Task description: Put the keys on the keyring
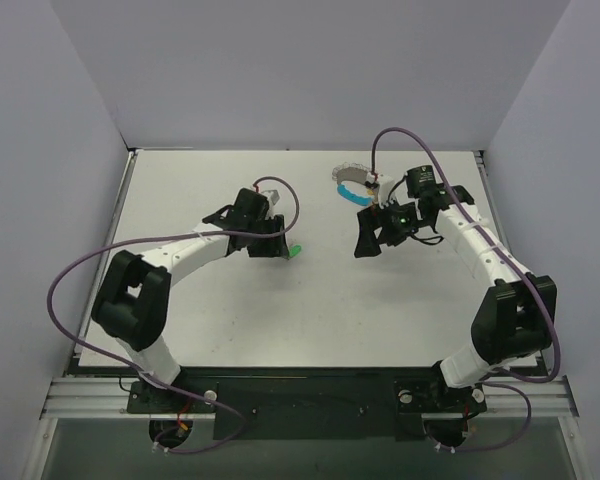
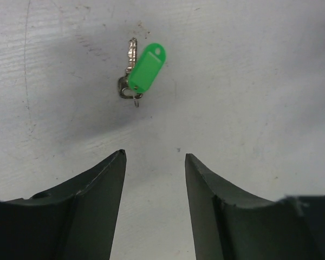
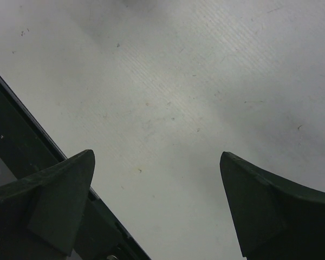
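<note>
A small silver key with a bright green plastic tag [image 2: 145, 67] lies flat on the white table, and shows as a green speck in the top view [image 1: 294, 252]. My left gripper [image 2: 154, 156] is open and empty, just short of it, with the key ahead of the fingertips; in the top view it [image 1: 270, 245] sits just left of the key. The keyring [image 1: 354, 186], a silvery loop with a light-blue segment, lies at the back right. My right gripper [image 1: 373, 235] is open and empty, in front of the keyring; its wrist view [image 3: 157, 157] shows only bare table.
The white table [image 1: 310, 320] is walled by grey panels on the left, back and right. Its dark front edge [image 3: 21, 141] shows at the left of the right wrist view. Purple cables loop off both arms.
</note>
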`<action>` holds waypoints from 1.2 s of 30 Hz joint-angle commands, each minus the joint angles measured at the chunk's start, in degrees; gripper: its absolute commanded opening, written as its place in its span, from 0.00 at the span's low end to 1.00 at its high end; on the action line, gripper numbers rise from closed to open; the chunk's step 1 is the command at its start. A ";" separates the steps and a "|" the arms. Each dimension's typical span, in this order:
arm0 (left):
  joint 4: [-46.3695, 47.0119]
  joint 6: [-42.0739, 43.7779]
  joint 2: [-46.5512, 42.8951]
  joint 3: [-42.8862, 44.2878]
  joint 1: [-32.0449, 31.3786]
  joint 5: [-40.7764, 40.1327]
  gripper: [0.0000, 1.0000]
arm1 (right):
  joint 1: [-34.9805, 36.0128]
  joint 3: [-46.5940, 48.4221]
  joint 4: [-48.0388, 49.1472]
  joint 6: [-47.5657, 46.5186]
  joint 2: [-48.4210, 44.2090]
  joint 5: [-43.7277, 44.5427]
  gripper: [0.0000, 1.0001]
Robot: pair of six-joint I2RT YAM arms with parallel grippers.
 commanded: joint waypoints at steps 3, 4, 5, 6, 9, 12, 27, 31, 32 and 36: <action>-3.85 -0.22 7.44 7.29 -0.96 -4.17 0.48 | 0.25 -0.43 1.12 1.20 -3.51 -5.14 0.93; -4.02 -0.13 8.15 7.91 -1.13 -4.17 0.46 | 0.17 -0.52 1.03 1.20 -3.42 -5.32 0.93; -4.46 0.13 9.38 9.05 -1.22 -4.35 0.46 | 0.17 -0.52 0.94 1.11 -3.51 -5.41 0.93; -4.64 0.22 9.91 9.67 -1.40 -4.35 0.45 | 0.17 -0.52 0.94 1.11 -3.42 -5.50 0.93; -5.95 0.83 12.29 12.74 -1.49 -4.70 0.42 | 0.17 -0.43 0.94 1.20 -3.69 -5.85 0.93; -8.23 1.62 14.92 15.29 -1.57 -5.93 0.40 | 0.17 -0.35 0.94 1.20 -3.69 -5.94 0.93; -12.46 4.08 20.38 20.74 -2.28 -7.43 0.32 | -0.10 -0.52 1.03 1.02 -3.25 -6.29 0.93; -12.81 4.17 20.99 21.36 -2.45 -6.99 0.30 | -0.18 -0.61 0.94 0.93 -3.34 -6.29 0.92; -13.08 4.17 21.08 21.54 -2.45 -6.90 0.30 | -0.18 -0.61 1.03 0.93 -3.34 -6.29 0.93; -13.25 4.17 21.61 21.89 -2.54 -6.64 0.28 | -0.18 -0.61 1.03 0.85 -3.42 -6.37 0.93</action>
